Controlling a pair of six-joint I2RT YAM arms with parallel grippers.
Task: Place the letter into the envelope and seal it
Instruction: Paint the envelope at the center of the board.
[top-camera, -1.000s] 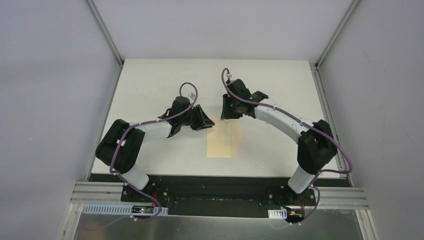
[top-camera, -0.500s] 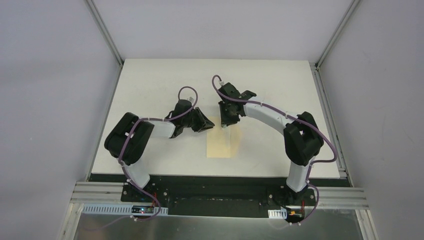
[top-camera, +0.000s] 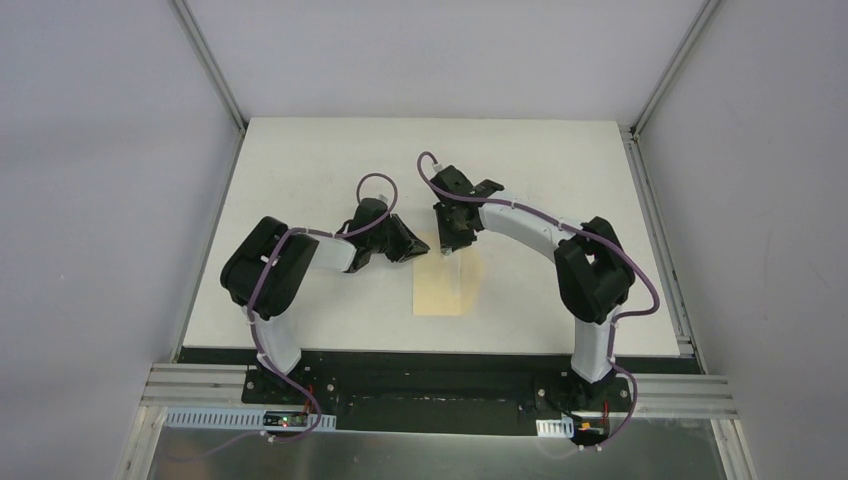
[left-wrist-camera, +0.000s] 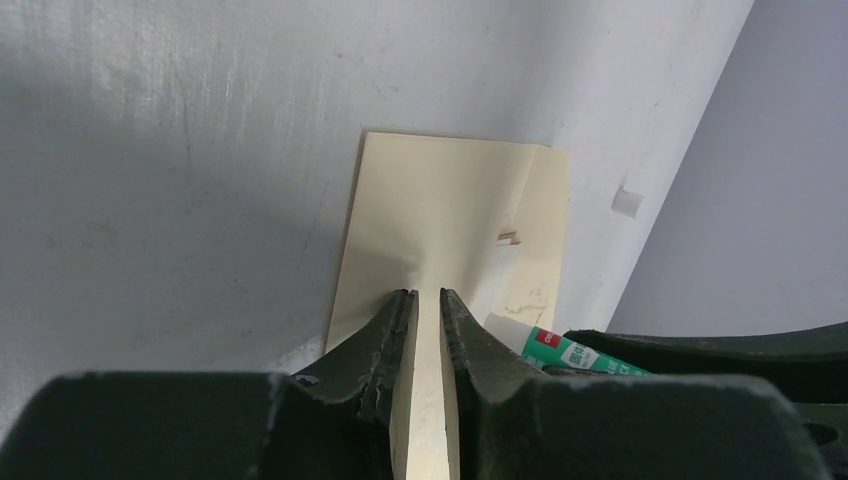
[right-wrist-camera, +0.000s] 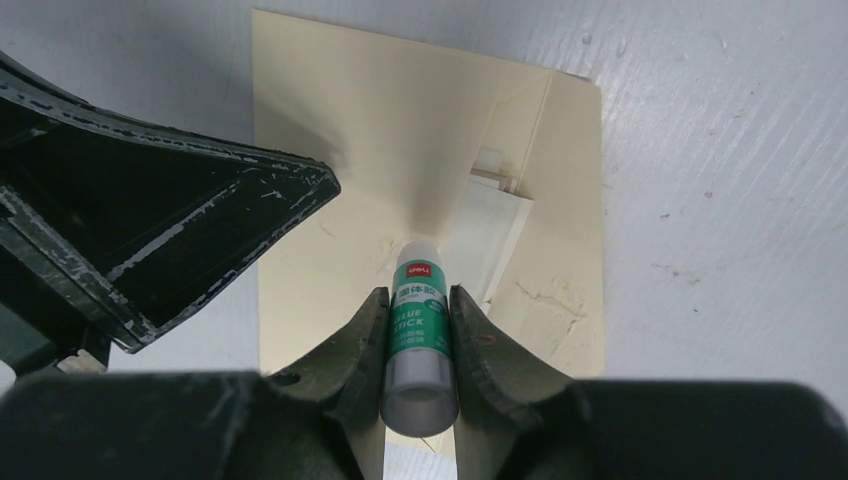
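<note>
white table (top-camera: 300, 180) has the envelope (top-camera: 445, 290) flat in the middle, left gripper (left-wrist-camera: 426, 295) pinched almost closed on its main body, right gripper (right-wrist-camera: 418, 292) squeezing a glue stick (right-wrist-camera: 420, 330) over it, and pushing too hard could tear or drag the thin paper.

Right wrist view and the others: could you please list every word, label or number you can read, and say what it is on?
"deli": red logo near the tip of the glue stick, right wrist view.
"GLUE STICK": on the green band of the same stick.
Chinese characters beside it: too small to read.
Left wrist view: the stick's label is too blurred to read.
On the envelope: no text.
Top view: nothing readable.
</note>
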